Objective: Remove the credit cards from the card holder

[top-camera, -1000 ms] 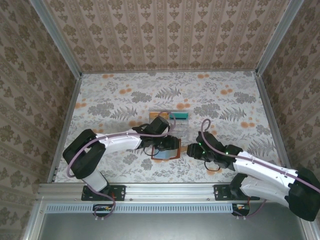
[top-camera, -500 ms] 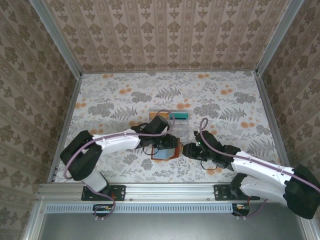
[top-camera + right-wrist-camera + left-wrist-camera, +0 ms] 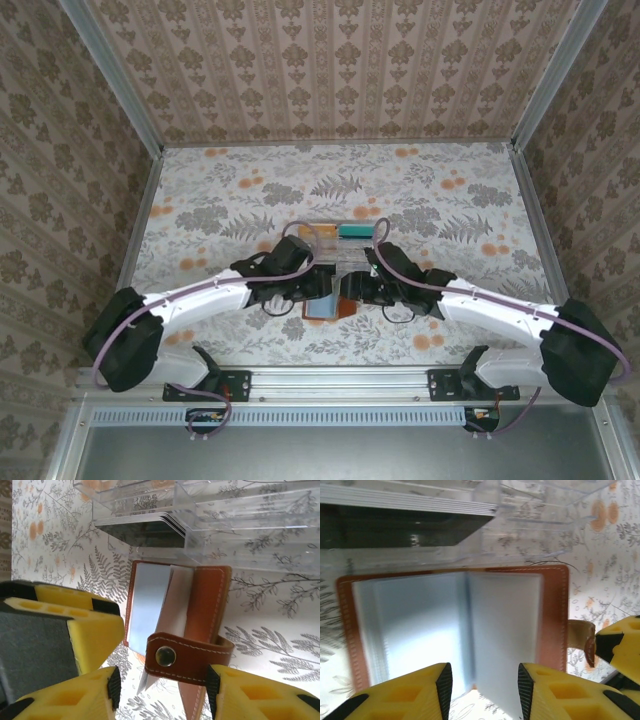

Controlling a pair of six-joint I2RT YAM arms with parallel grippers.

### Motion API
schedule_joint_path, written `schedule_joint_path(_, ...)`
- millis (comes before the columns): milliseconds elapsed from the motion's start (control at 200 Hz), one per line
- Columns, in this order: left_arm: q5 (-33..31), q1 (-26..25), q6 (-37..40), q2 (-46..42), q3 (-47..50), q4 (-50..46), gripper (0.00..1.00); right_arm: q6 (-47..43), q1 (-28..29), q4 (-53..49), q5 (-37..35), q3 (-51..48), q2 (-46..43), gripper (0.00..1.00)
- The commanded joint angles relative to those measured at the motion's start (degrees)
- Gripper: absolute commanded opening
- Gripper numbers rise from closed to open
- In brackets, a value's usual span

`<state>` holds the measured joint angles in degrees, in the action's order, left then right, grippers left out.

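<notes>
Your two grippers meet nose to nose over the card holder (image 3: 325,307), which lies open on the floral table (image 3: 220,200), just on the near side of the clear tray (image 3: 348,255) and right up against its wall. Your left gripper (image 3: 485,685) has its jaws parted. From its wrist you look down on the grey-blue pockets (image 3: 420,625) inside the brown rim, and the holder's near edge sits in the gap with nothing pinched. Your right gripper (image 3: 162,690) is parted wider, and the leather strap (image 3: 200,656) with its metal snap (image 3: 165,656) crosses the gap. Table shows between the strap and one finger, so there is no clamp there. On that side one leather cover tilts up. Black cards (image 3: 395,527) sit stacked in the tray. A teal card (image 3: 356,230) lies at the tray's far side, though you can't tell from above whether it is inside.
</notes>
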<state>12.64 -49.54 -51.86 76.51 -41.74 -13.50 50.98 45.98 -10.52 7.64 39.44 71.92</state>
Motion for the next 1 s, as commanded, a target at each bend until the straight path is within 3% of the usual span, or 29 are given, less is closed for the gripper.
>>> schedule_joint_path(0, -2.1, 1.2, -0.3, -4.2, 1.8, -2.2, 0.45, -1.3, 1.1, -6.6, -2.7, 3.7, 3.1, 0.60)
schedule_joint_path(310, -2.3, 3.7, -0.9, -10.8, 7.3, -3.0, 0.49, -2.7, 1.6, -12.0, -7.3, 4.5, 10.0, 0.42)
schedule_joint_path(600, 1.2, 3.6, -2.0, -7.7, 9.4, 3.5, 0.48, -4.2, 1.6, -10.2, -7.4, 4.0, 16.0, 0.40)
schedule_joint_path(995, 4.6, 3.2, -2.0, 0.2, 8.5, 9.8, 0.44, -4.1, 1.6, -9.7, -7.6, 3.0, 16.0, 0.41)
